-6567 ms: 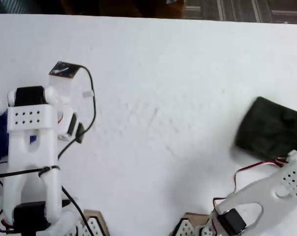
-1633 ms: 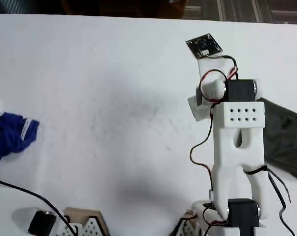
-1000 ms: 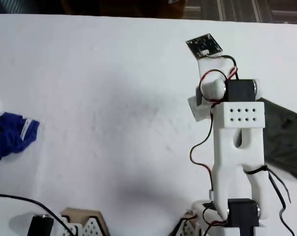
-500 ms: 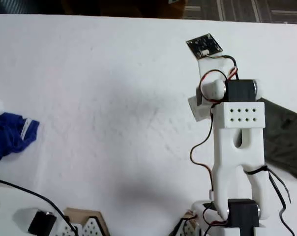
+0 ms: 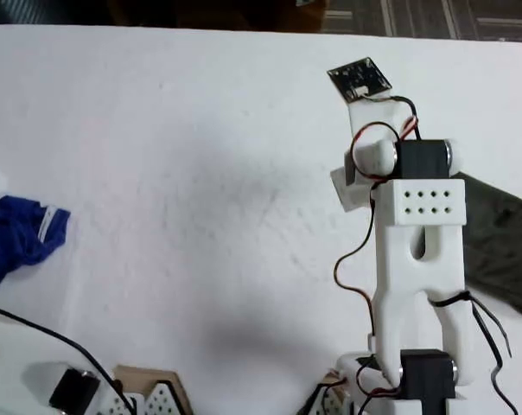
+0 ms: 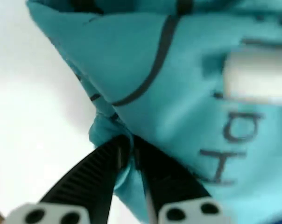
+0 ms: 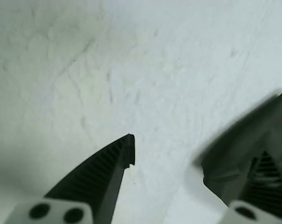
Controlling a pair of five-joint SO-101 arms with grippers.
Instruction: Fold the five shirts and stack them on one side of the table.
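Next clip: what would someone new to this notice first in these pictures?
The teal shirt is bunched close to the left wrist camera, with a fold of it pinched in the shut left claw. From above, the white right arm stands out over the right half of the table, and the right claw is open above the bare surface. A crumpled blue shirt lies at the left edge and a dark shirt at the right edge.

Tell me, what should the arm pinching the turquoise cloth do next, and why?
Probably pull it toward the middle of the white table. The left end effector is shut on a bunched fold of the turquoise printed fabric shirt, which looks crumpled, so it likely needs spreading flat there before any folding.
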